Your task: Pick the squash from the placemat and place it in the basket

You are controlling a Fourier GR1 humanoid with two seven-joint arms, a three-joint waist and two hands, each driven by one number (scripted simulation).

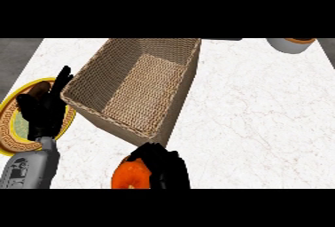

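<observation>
- Right hand [163,166] low at the counter's near edge, black fingers curled over the orange squash [129,176] and clamped on its right side and top.
- Squash itself showing only as an orange bulge to the left of those fingers, at the near edge of the white marble counter [262,124], just short of the basket's near corner; cannot tell whether lifted or resting.
- Woven basket [98,71] set at an angle on the far-left part of the counter, open top, rectangular, inside holding nothing visible, its near corner just beyond the right hand.
- Left hand [42,111] at the counter's left edge, fingers straight and spread, pointing up, resting above a round yellow-rimmed placemat [8,119]; fingertips close beside the basket's left rim.
- Grey left forearm [29,168] entering from the near-left corner.
- Pale round container with an orange top [291,44] at the far-right corner, cut by the edge, well apart from everything else.
</observation>
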